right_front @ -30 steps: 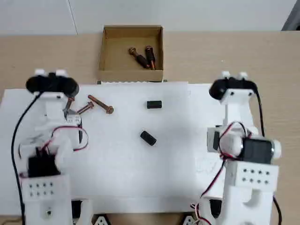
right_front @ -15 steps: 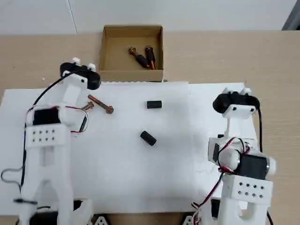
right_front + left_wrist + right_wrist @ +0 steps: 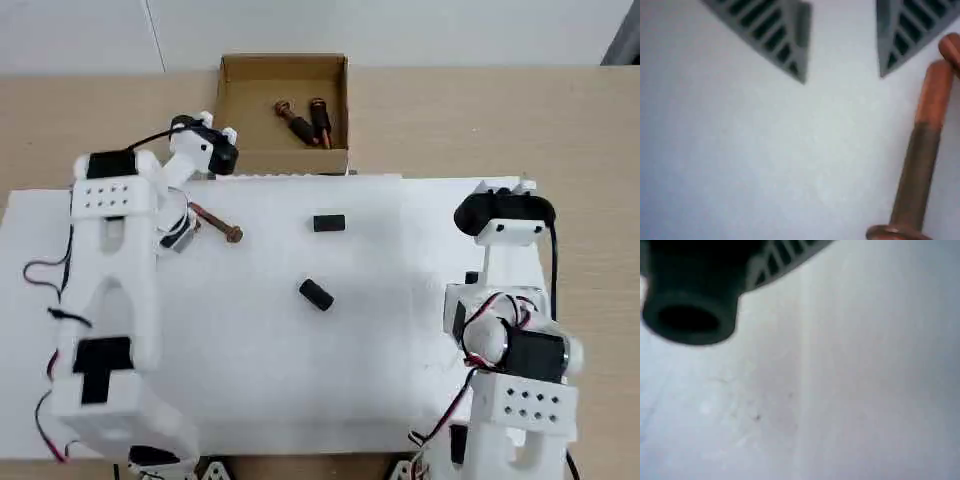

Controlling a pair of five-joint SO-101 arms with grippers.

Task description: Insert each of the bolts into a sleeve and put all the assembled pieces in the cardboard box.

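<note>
On the white mat a copper bolt lies at the left; the left wrist view has it just beside one fingertip, with the end of a second bolt at the edge. My left gripper hangs open low over the mat, nothing between its fingers. Two black sleeves lie mid-mat. The cardboard box at the back holds two assembled pieces. My right gripper is at the right, low over the mat, shut on a black sleeve.
The white mat covers most of the wooden table. Red and black cables hang along both arms. The mat's near half and the stretch between the sleeves and the right arm are bare.
The left arm has stretched forward from its folded pose and brought its gripper down beside the bolts. The right arm has shifted slightly toward the near edge.
</note>
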